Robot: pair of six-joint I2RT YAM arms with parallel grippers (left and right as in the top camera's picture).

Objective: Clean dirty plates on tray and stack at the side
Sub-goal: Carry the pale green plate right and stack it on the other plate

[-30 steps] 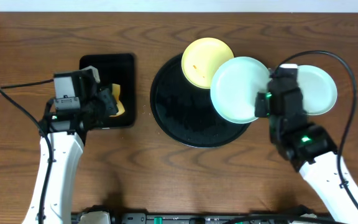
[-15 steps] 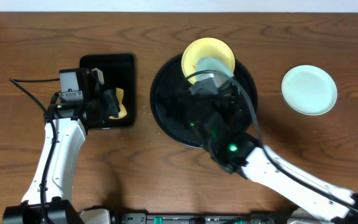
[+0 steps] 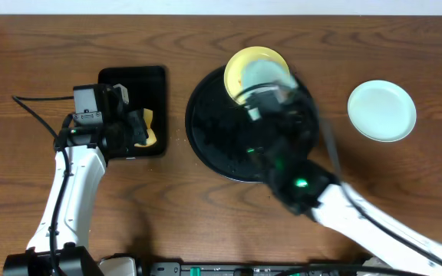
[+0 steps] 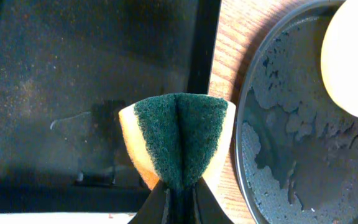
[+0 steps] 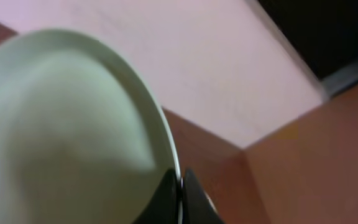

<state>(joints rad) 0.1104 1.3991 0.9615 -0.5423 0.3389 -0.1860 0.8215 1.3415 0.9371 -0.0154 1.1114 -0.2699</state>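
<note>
Holding mint plate (image 5: pixel 61 137) by rim, right tool (image 5: pixel 180 183) clamped, above tray (image 3: pixel 213 138) at 12 o'clock, by yellow plate (image 3: pixel 240 65). Left tool (image 4: pixel 179 190) pinches sponge (image 4: pixel 178 134) over rectangular tray (image 3: pixel 129 77). Second mint plate (image 3: pixel 382 111) on bench (image 3: pixel 167 207), 3 o'clock off tray: seemingly one done, two left.

glossy black tray (image 3: pixel 209 130), wood-grain table (image 3: pixel 206 38), rough green-faced sponge (image 4: pixel 179 137).

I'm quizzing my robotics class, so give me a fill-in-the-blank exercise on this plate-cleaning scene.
The left pincer pinches a folded green-and-yellow ____ over the rectangular black tray.
The right pincer grips a pale mint round ____ by its rim.
The pale yellow round plate rests on the large round glossy black ____.
Missing words: sponge; plate; tray.
</note>
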